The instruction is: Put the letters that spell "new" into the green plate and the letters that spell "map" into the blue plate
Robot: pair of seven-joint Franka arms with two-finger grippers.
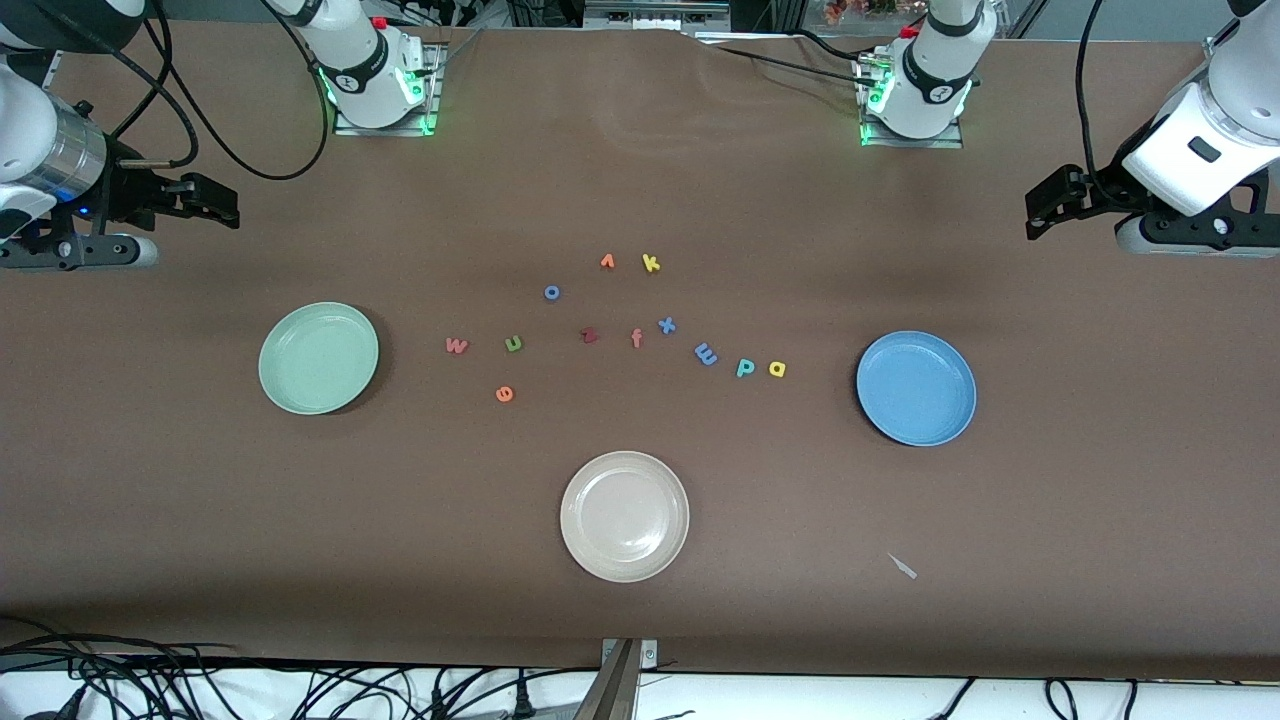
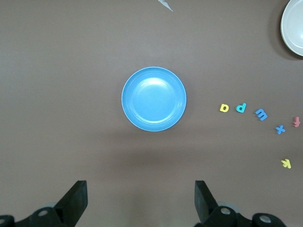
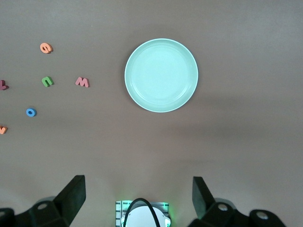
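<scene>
Brown counter (image 1: 640, 180). Green plate (image 1: 318, 357) toward the right arm's end, blue plate (image 1: 916, 387) toward the left arm's end, both bare. Foam letters scattered between: pinkish "w" (image 1: 456, 346), green "n" (image 1: 513, 344), orange "e" (image 1: 505, 394); blue "m" (image 1: 706, 354), teal "p" (image 1: 745, 367), yellow "a" (image 1: 777, 369). Cream plate (image 1: 624, 515) nearest the camera.

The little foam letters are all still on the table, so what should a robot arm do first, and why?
Probably lower the open right gripper toward the pinkish "w". It lies nearest the empty green plate, and no letter sits in either plate yet.
</scene>
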